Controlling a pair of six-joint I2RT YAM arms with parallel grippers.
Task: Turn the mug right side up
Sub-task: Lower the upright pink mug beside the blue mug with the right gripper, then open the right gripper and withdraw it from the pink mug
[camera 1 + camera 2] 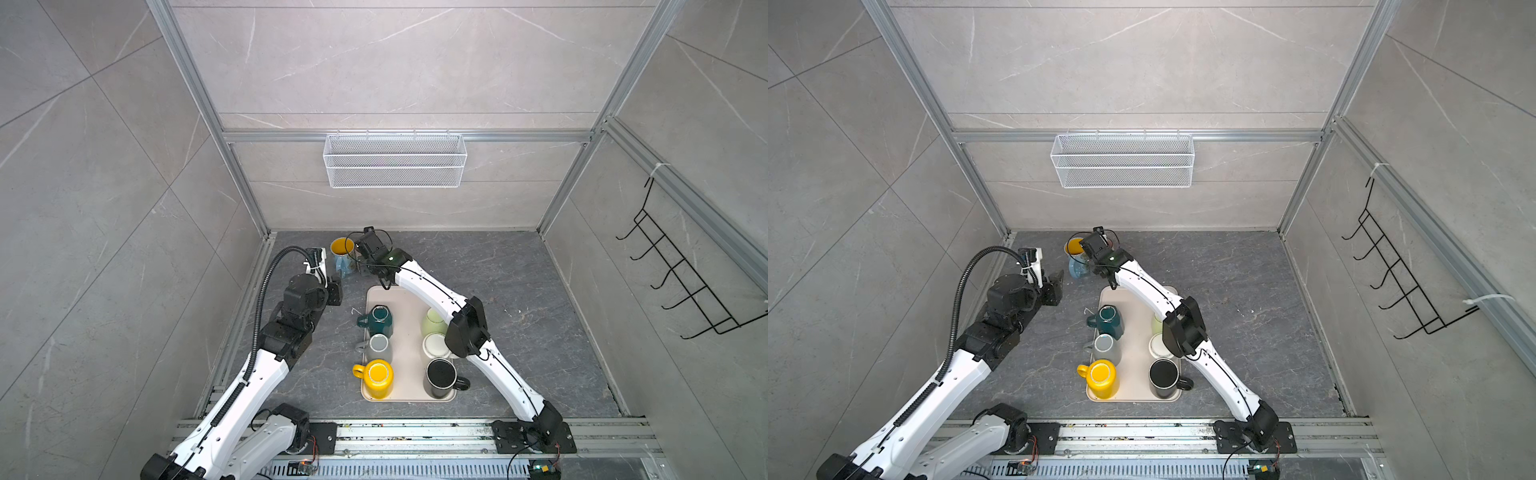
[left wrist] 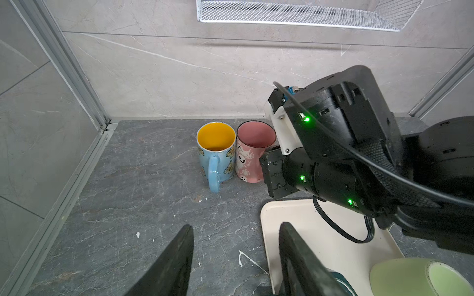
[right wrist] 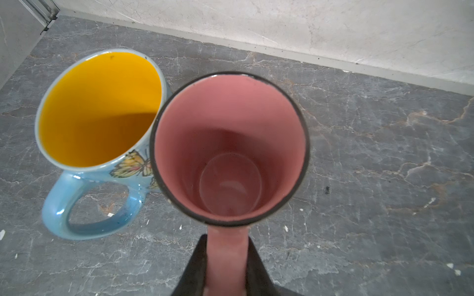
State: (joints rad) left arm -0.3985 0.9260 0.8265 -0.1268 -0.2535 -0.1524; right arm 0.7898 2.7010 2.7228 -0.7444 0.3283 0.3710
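Right wrist cam: right pincer (image 3: 225, 247) clamped on upright pink mug (image 3: 230, 143) handle; left pincer (image 2: 236, 228) half-open, empty.

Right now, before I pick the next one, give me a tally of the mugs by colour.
blue mug: 1
pink mug: 1
teal mug: 1
grey mug: 1
yellow mug: 1
pale green mug: 1
white mug: 1
black mug: 1
Total: 8 mugs
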